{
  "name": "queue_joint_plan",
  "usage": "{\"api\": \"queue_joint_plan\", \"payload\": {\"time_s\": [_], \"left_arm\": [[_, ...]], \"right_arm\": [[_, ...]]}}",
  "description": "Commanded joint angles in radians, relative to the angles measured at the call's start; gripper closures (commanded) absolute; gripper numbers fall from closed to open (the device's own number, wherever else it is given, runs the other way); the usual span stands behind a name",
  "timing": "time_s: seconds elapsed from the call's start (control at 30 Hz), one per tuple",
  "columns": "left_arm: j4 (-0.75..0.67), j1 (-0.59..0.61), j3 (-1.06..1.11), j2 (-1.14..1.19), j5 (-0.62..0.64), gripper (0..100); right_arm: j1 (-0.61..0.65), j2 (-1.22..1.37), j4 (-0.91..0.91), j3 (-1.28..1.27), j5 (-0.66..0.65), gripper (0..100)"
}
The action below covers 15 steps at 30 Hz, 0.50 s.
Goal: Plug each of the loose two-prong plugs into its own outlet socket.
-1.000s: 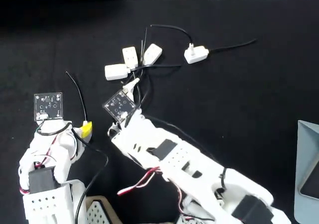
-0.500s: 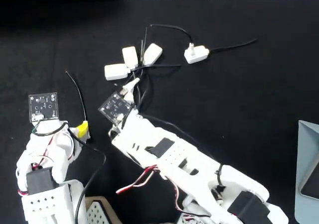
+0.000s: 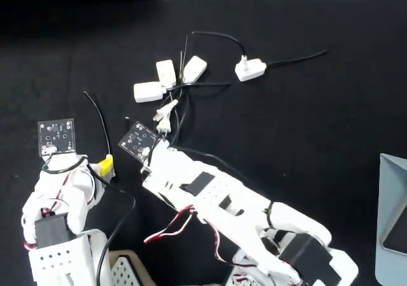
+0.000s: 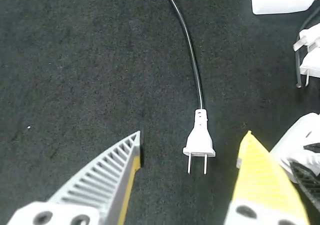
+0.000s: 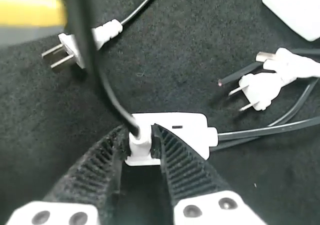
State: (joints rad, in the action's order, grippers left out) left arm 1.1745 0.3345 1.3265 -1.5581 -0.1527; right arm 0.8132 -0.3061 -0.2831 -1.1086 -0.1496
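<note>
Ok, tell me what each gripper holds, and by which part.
Right gripper: a white plug, pinched across its body, at the outlet socket. Left gripper: nothing; it is open over a loose plug.

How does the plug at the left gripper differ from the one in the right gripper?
The loose plug lies on the table, prongs bare, between the open jaws of the left gripper; the held plug is clamped by the right gripper against a white socket block, prongs hidden. Both are white with black cords.
</note>
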Motion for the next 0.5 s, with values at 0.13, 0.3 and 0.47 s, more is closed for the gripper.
{"api": "queue_joint_plan", "payload": {"time_s": [0.13,0.3,0.47], "left_arm": [[-0.014,0.012,0.022,-0.008,0.006,69],[-0.014,0.012,0.022,-0.008,0.009,69],[-0.014,0.012,0.024,-0.008,0.011,69]], "right_arm": [[-0.009,-0.318,-0.245,0.033,-0.003,98.7],[-0.069,-0.526,-0.423,0.120,-0.002,98.7],[-0.193,-0.582,-0.537,0.231,-0.008,98.7]]}}
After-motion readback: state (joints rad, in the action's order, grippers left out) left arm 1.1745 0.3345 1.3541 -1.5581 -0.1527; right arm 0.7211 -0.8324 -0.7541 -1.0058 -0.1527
